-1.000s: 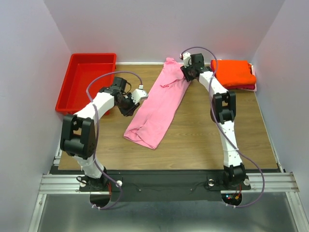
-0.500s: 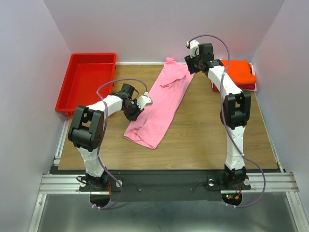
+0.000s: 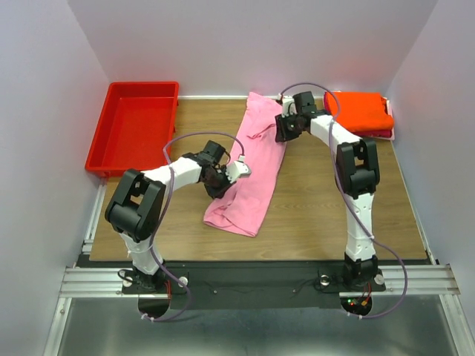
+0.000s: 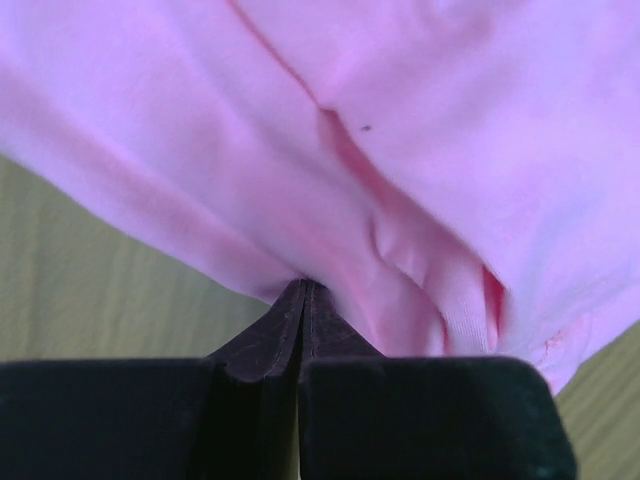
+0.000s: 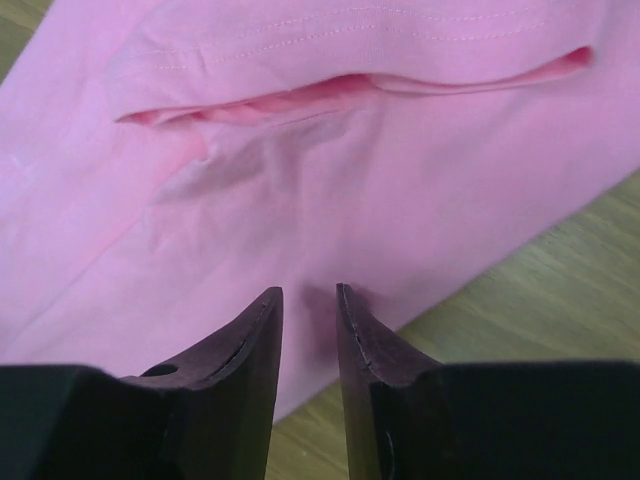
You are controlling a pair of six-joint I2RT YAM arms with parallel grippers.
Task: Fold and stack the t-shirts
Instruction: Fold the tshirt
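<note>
The light pink soft cloth t-shirt (image 3: pixel 249 167), folded lengthwise into a long narrow strip, is lying diagonally across the middle of the wooden table (image 3: pixel 312 215) and is serving here as the landmark. Its near end is bunching toward the left arm's side, and its far end is reaching toward the back wall. At the left edge of the near half of this shirt, the left gripper (image 3: pixel 236 169) is pinching a fold of the pink cloth (image 4: pixel 420 270); in the left wrist view its two black fingers (image 4: pixel 330 330) are pressing fully together with the fabric gathering into creases just above the tips. Farther along, at the right edge of the far half of the shirt, the right gripper (image 3: pixel 282 126) is standing low over the cloth. In the right wrist view its dark fingers (image 5: pixel 250 340) are standing slightly parted with a narrow gap between them, and the tips are lying against the pink surface near the shirt's edge; pink fabric is showing between them. Just beyond the tips a folded hem (image 5: pixel 350 90) is running across the shirt. To the right of the shirt's far end, well apart from it, the bright orange folded cloth t-shirt (image 3: pixel 360 110) is sitting on top of a darker pink-red folded shirt (image 3: pixel 377 133) at the back right corner. To the left of the pink shirt, a rigid red plastic tray (image 3: pixel 100 148) is sitting at the back left corner.
</note>
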